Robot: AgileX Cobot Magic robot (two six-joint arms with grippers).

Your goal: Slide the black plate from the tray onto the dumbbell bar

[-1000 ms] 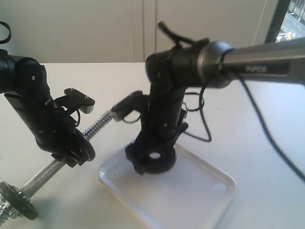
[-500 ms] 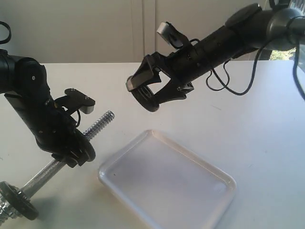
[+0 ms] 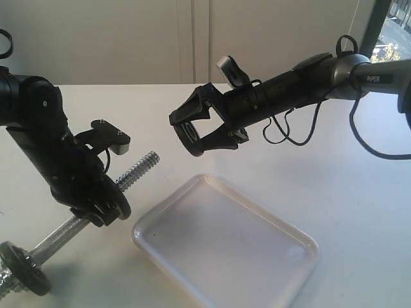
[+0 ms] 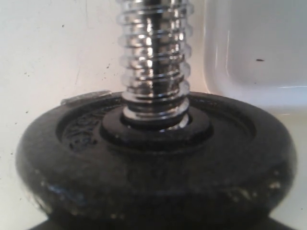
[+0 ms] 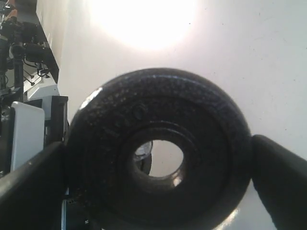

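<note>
My right gripper is shut on the black plate and holds it on edge in the air, above the far edge of the white tray. The plate's face points toward the threaded free end of the dumbbell bar, with a gap between them. In the right wrist view the plate fills the space between both fingers. My left gripper grips the bar, tilted up, beside a black disc. In the left wrist view that disc hides the jaws.
A second black disc sits at the bar's low end near the table's front left. The tray's corner lies close beside the threaded rod. The right arm's cable hangs over the white table.
My right gripper has lifted the black plate out of the tray, swung it up and turned it on edge toward the bar's end. The left arm has barely moved.
</note>
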